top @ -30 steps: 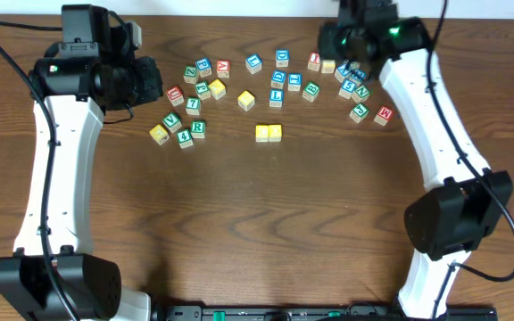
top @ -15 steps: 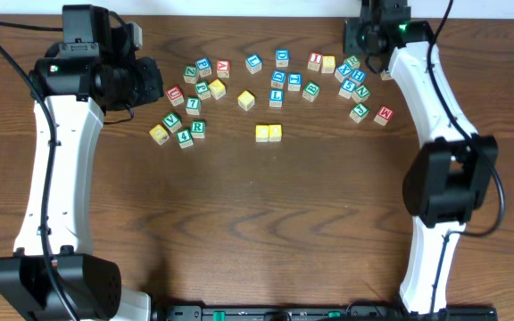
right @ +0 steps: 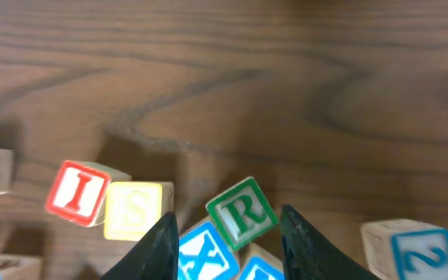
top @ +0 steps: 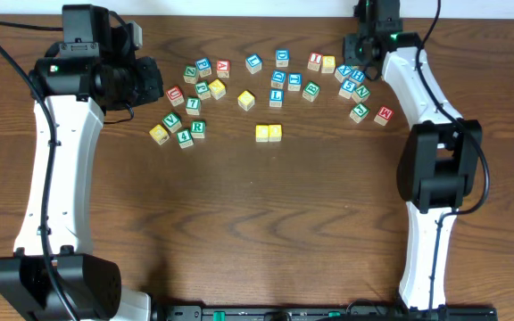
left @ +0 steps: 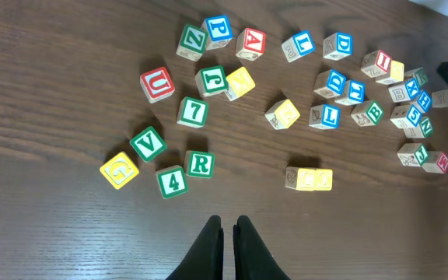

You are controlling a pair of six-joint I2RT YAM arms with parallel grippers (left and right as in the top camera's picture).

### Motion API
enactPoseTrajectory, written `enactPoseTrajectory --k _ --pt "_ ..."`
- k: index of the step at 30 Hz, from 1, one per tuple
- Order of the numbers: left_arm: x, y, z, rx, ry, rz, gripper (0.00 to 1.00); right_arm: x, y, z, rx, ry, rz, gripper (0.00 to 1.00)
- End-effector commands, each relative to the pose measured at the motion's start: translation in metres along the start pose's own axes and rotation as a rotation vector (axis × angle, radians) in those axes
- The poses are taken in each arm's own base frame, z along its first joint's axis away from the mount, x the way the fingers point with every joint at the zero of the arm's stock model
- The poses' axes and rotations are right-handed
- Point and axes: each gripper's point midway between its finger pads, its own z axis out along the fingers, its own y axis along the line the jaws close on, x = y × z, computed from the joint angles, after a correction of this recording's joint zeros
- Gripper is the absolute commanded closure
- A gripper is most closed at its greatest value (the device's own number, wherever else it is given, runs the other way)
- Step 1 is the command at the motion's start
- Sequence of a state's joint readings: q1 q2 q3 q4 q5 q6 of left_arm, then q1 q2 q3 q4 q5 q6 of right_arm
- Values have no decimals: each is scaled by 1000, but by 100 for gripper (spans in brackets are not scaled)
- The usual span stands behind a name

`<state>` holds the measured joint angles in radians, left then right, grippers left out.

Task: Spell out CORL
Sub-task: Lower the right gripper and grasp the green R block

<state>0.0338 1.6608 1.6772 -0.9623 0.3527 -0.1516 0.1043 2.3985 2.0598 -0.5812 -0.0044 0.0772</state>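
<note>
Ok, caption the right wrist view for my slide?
Open right fingers flank a tilted green R cube, with a red I cube and yellow S cube beside it.

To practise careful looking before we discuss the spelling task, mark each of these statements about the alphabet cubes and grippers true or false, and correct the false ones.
1. The pair of yellow cubes, set apart from the main scatter, touch side by side. True.
2. The left gripper holds a cube. False: it is shut on nothing, above bare wooden table.
3. A green R cube sits between the fingers of the right gripper. True.
4. In the right wrist view, the red I cube lies to the right of that R. False: it lies to the left, beside a yellow S cube.
</note>
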Motion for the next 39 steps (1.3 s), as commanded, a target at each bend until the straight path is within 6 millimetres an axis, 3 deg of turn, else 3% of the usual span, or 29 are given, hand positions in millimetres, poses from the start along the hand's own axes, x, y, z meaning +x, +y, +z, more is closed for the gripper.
enactPoseTrajectory --k 1,8,12,19,34,39 --pt "-4 -3 -8 -2 -25 28 92 13 2 21 -6 24 -19 63" --pt "-3 -2 -8 -2 -21 27 92 11 2 33 -7 0 -27 52" --pt "-3 -2 -8 -2 -21 27 92 12 2 35 -4 -2 -27 51" --pt "-3 -2 -8 -2 -21 27 92 25 -5 45 4 35 -26 56" --pt "-3 -2 -8 -3 -21 27 92 31 -7 46 8 57 -54 63" --pt "-3 -2 -8 -2 -21 27 92 32 -17 45 66 63 -41 67"
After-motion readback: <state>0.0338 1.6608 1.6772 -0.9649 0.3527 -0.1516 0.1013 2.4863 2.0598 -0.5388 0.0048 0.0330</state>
